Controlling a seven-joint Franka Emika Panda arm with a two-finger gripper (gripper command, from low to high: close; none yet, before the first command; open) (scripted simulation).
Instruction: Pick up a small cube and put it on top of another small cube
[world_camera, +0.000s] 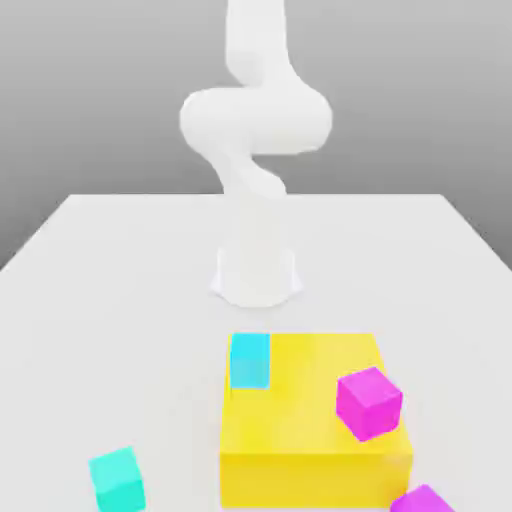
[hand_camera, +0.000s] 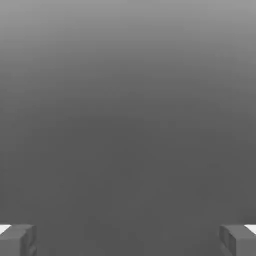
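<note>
Turquoise-green comes first as we go from the exterior view's left: the small cube sits on the white table near the front edge, alone, well apart from the other pieces and clear of the big yellow block to its right.

Next we list the cyan cube, slightly bluer, resting on the yellow block's top at its back left corner. Behind it, further back on the table, we note the white arm rising from its round base.

On the yellow block's right side we record a magenta cube, tilted and sitting at the top's right edge. A second magenta cube lies on the table at the block's front right corner.

Gripper: in the hand view we see its two grey fingertips at opposite edges, spread wide, nothing between them, plain grey beyond. The small cube is not between them.
</note>
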